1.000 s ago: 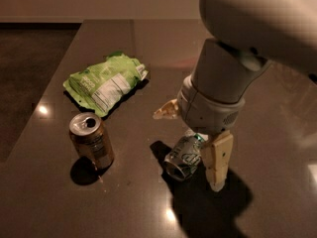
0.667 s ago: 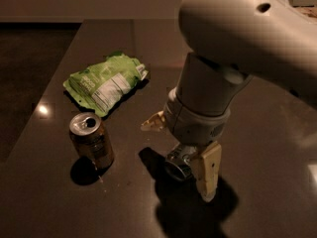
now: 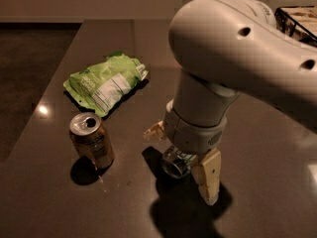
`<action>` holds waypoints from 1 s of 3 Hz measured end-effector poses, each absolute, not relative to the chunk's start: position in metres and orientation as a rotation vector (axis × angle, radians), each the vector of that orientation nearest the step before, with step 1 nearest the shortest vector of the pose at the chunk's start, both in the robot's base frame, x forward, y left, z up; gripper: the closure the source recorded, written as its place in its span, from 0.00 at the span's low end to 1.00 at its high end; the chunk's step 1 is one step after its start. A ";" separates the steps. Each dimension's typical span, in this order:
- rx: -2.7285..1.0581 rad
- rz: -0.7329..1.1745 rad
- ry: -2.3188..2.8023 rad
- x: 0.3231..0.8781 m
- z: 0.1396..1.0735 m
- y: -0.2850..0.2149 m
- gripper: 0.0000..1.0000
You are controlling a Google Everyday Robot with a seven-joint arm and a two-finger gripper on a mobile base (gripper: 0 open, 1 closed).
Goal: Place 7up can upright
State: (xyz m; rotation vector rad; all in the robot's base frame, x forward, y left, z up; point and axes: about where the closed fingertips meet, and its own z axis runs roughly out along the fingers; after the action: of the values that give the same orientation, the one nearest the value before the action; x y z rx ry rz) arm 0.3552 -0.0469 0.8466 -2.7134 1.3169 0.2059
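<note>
The end effector (image 3: 181, 157) is to the right of the brown can (image 3: 92, 140), low over the dark tabletop (image 3: 59, 192). Its two fingers (image 3: 209, 178) are open around the 7up can (image 3: 173, 163), which is tipped over with one round end facing the brown can. It may be touching the tabletop, but that is hard to see. A green snack bag (image 3: 106, 81) lies behind the brown can.

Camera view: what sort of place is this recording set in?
Probably an office snack area or kitchenette, though little of the room shows: a dark polished counter holding a green snack bag and an orange-brown can, plus a wire basket. The claw is low over the 7up can mid-counter.
</note>
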 end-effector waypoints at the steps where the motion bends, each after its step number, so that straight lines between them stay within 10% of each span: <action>1: -2.735 0.188 1.329 0.357 0.841 -0.060 0.00; 3: -2.758 0.148 1.313 0.363 0.840 -0.067 0.43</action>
State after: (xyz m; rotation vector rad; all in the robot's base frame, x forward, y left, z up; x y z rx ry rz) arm 0.3630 -0.0666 0.8397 -2.7579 1.3131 0.1479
